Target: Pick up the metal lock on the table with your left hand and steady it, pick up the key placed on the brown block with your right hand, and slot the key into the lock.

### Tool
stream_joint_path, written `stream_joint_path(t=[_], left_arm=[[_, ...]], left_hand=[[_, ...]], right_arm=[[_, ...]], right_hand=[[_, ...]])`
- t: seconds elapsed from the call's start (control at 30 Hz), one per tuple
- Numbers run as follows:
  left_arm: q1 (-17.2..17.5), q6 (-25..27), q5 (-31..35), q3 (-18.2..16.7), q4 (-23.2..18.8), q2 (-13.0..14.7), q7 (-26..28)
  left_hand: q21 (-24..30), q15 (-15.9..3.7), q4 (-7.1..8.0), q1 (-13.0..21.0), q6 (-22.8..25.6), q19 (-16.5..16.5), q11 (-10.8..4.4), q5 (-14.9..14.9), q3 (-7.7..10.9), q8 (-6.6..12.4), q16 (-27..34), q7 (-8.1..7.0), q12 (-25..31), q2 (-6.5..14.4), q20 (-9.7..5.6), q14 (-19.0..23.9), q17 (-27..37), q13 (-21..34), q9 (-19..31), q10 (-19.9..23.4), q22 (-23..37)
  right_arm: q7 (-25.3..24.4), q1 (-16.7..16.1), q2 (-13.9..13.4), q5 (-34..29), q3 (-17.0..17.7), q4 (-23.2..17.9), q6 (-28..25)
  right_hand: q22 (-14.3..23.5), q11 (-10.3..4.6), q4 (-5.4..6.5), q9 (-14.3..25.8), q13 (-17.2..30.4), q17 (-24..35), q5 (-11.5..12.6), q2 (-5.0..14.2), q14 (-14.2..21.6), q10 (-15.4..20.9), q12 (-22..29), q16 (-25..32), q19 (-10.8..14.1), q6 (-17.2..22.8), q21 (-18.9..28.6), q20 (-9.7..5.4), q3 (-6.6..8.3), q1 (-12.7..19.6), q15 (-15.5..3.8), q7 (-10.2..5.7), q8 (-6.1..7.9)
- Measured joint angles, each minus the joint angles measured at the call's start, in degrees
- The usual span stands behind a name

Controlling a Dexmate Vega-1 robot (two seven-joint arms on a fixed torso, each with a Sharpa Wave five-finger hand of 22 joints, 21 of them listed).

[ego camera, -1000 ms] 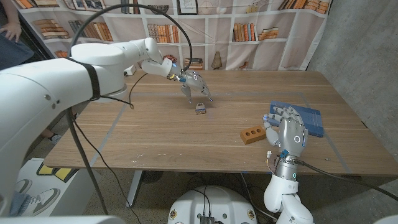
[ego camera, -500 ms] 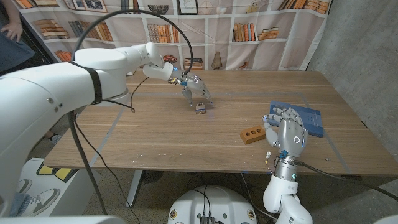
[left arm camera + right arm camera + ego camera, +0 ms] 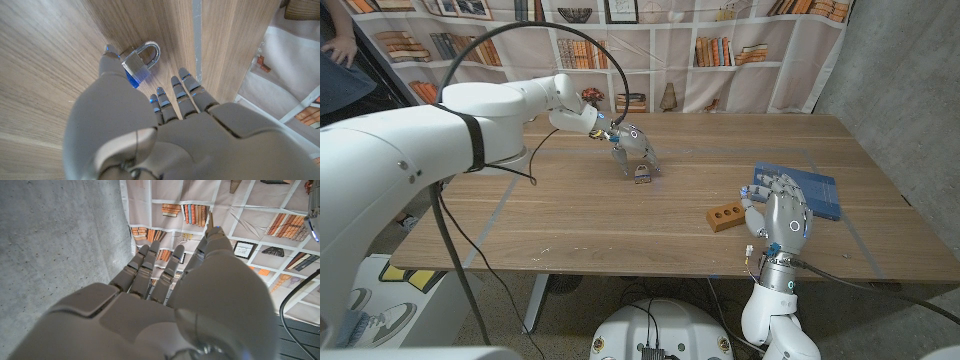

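The metal lock [image 3: 642, 178] lies on the table, a silver padlock [image 3: 138, 62] with a blue underside and its shackle closed. My left hand [image 3: 633, 151] hovers right over it with its fingers [image 3: 183, 93] spread. In the left wrist view the thumb tip sits beside the lock's body while the other fingers stay off it. The brown block [image 3: 725, 215] with round holes lies at the front right. I cannot make out the key on it. Just right of the block my right hand [image 3: 782, 216] stands upright, fingers [image 3: 145, 270] bent and pinching a small thin brass-coloured thing.
A blue book [image 3: 812, 189] lies behind my right hand near the table's right side. A person [image 3: 337, 52] stands at the far left edge beyond the table [image 3: 570, 225]. A black cable arcs over my left arm.
My left hand has dropped and closed in on the lock. The right hand and the block have not moved.
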Motion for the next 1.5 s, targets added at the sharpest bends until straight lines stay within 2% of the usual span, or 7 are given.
stream_joint_path(t=[0.57, 0.87, 1.0, 1.27, 1.5], left_arm=[[1.24, 1.63, -0.56, -0.99, 0.19, -0.38, -3.17], [1.78, 2.25, -1.37, -1.58, 0.23, -0.43, -4.15], [1.97, 2.5, -1.89, -1.88, 0.26, -0.41, -4.57], [2.49, 2.82, -2.59, -2.37, 0.3, -0.3, -5.23], [2.8, 3.01, -2.97, -2.49, 0.34, -0.36, -5.7]], left_hand=[[0.0, -0.13, -0.01, 0.69, 0.91, 0.72, 0.2, -0.59, 0.0, 0.22, 0.0, 0.3, 0.0, 0.69, -0.1, 0.48, 0.0, 0.0, 0.0, 0.78, 0.0], [0.0, 0.09, -0.01, 0.68, 1.29, 1.15, 0.2, -0.59, 0.0, 0.22, 0.0, 0.43, 0.0, 0.69, 0.31, 0.7, 0.0, 0.0, 0.0, 0.78, 0.0], [0.0, -0.06, -0.01, 0.68, 1.63, 1.43, -0.06, -0.59, 0.0, 0.22, 0.0, 0.41, 0.0, 0.68, 0.0, 1.02, 0.0, 0.0, 0.0, 1.05, 0.0], [0.01, 0.06, -0.01, 0.98, 3.06, 2.49, -0.13, -0.99, 0.0, 0.64, 0.34, 0.41, 0.04, 1.61, -0.01, 2.32, 0.0, 0.0, 0.0, 2.56, 0.0], [0.28, -0.14, 0.23, 1.55, 5.63, 4.01, -0.83, -0.99, 0.25, 0.88, 0.52, -0.3, 0.72, 2.18, -0.11, 4.78, 0.0, -0.01, 0.0, 5.14, 0.0]], right_arm=[[0.0, -1.26, 0.25, -0.48, -0.27, -0.95, -0.95], [0.0, -1.22, 0.28, -0.5, -0.66, -1.08, -1.28], [0.0, -0.96, 0.28, -0.5, -0.87, -1.08, -1.34], [0.0, -0.26, -0.05, 0.0, -1.35, -0.8, -1.49], [0.0, -0.05, -0.11, 0.27, -1.48, -0.65, -1.52]], right_hand=[[0.0, 0.0, 0.18, -0.02, 0.0, 0.0, 0.22, 0.44, 0.0, 0.0, 0.04, 0.0, 0.0, -0.02, 0.0, 0.0, -0.18, 0.46, 0.0, 0.02, -0.06], [0.0, 0.0, 0.31, -0.05, 0.0, 0.0, 0.21, 0.44, 0.0, 0.0, 0.04, 0.0, 0.0, -0.03, 0.0, 0.0, -0.31, 0.46, 0.0, 0.02, -0.18], [0.0, 0.0, 0.32, -0.03, 0.0, 0.0, 0.21, 0.44, 0.0, 0.0, 0.04, 0.0, 0.0, -0.03, 0.0, 0.0, -0.63, 0.46, 0.01, 0.03, -0.19], [0.0, 0.0, 0.39, 0.28, 0.0, 0.0, 0.24, 0.43, -0.01, 0.0, 0.04, 0.0, 0.23, -0.12, 0.0, -0.19, -0.71, 0.46, 0.0, 0.11, -0.3], [0.0, 0.0, 0.39, 0.28, 0.0, 0.0, 0.44, 0.43, -0.01, 0.0, 0.04, 0.0, 0.41, -0.12, 0.0, 0.0, -0.71, 0.46, 0.01, 0.11, -0.41]])
